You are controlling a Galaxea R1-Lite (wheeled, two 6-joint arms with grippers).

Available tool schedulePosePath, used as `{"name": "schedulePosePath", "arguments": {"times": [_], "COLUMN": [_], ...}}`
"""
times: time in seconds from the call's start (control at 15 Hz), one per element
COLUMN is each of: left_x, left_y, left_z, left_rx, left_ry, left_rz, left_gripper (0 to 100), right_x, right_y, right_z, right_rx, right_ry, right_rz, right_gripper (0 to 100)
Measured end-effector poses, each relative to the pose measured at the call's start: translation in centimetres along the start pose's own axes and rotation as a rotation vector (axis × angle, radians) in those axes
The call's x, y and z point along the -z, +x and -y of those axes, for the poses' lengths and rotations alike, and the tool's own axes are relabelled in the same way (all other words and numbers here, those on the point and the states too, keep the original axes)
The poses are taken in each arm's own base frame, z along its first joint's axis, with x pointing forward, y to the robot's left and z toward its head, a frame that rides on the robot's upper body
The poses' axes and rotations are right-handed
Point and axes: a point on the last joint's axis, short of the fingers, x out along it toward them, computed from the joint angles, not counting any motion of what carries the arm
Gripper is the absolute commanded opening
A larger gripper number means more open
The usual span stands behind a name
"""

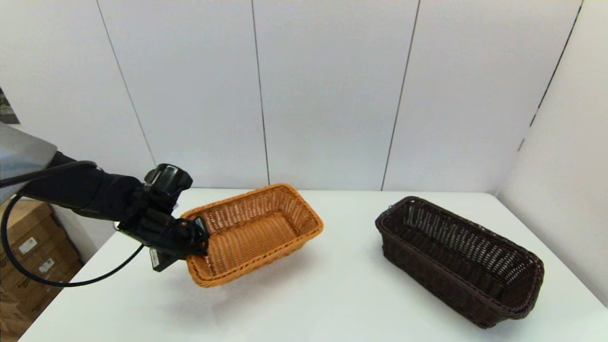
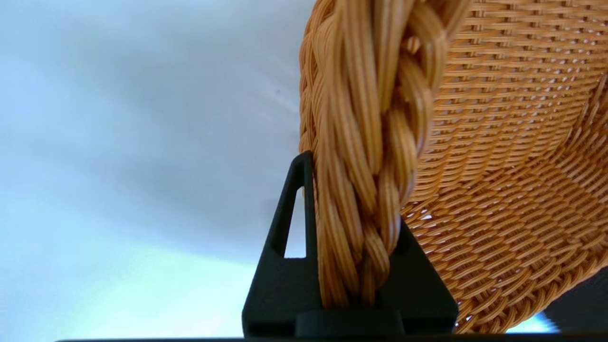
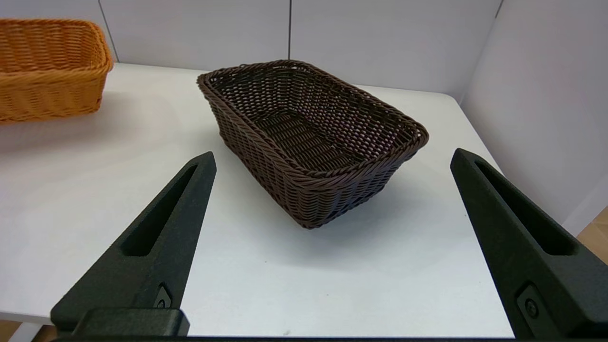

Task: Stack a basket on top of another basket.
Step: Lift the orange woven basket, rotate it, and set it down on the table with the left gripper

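In the head view I have the left gripper [image 1: 197, 240] at the left of the frame, clamped on the near-left end of the orange-tan rectangular woven wicker basket with the braided rim [image 1: 254, 232]. That basket sits left of centre and is tilted, its gripped end hanging over the white table [image 1: 332, 294] and its far end raised toward the grey panelled wall [image 1: 332, 95]; I cannot tell whether any part of it touches the tabletop. My left wrist camera confirms the hold: the braided rim [image 2: 365, 156] runs down between the two black fingers [image 2: 289, 247], which pinch it from either side, with the woven inside of the basket filling the right of that frame.

The dark brown, almost black rectangular woven wicker basket with open-weave sides [image 1: 458, 259] stands flat on the table at the lower right of the head view, well apart from the orange one, its long axis running diagonally toward the lower right corner. Nothing lies inside it.

The right gripper [image 3: 332, 161] does not show in the head view. On its wrist camera its fingers [image 3: 156, 247] are spread wide, holding nothing, and the dark basket [image 3: 308, 137] sits in the middle of that frame beyond them, untouched. The orange basket [image 3: 47, 66] shows in that frame's upper left corner.

Cardboard boxes [image 1: 28, 251] are stacked off the table's edge at the lower left of the head view.
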Motion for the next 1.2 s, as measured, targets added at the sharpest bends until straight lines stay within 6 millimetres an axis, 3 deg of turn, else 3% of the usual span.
{"name": "schedulePosePath", "arguments": {"times": [0.47, 0.8, 1.2], "left_x": [1.6, 3.8, 4.5], "left_y": [0.4, 1.8, 3.9], "left_z": [0.3, 3.2, 4.2], "left_rx": [0.113, 0.183, 0.174], "left_ry": [0.328, 0.445, 0.464], "left_rz": [-0.125, -0.138, -0.179], "left_gripper": [0, 0, 0], "right_x": [0.0, 0.0, 0.0], "right_y": [0.0, 0.0, 0.0], "right_z": [0.0, 0.0, 0.0], "right_rx": [0.000, 0.000, 0.000], "right_ry": [0.000, 0.000, 0.000], "right_rz": [0.000, 0.000, 0.000], "right_gripper": [100, 100, 100]}}
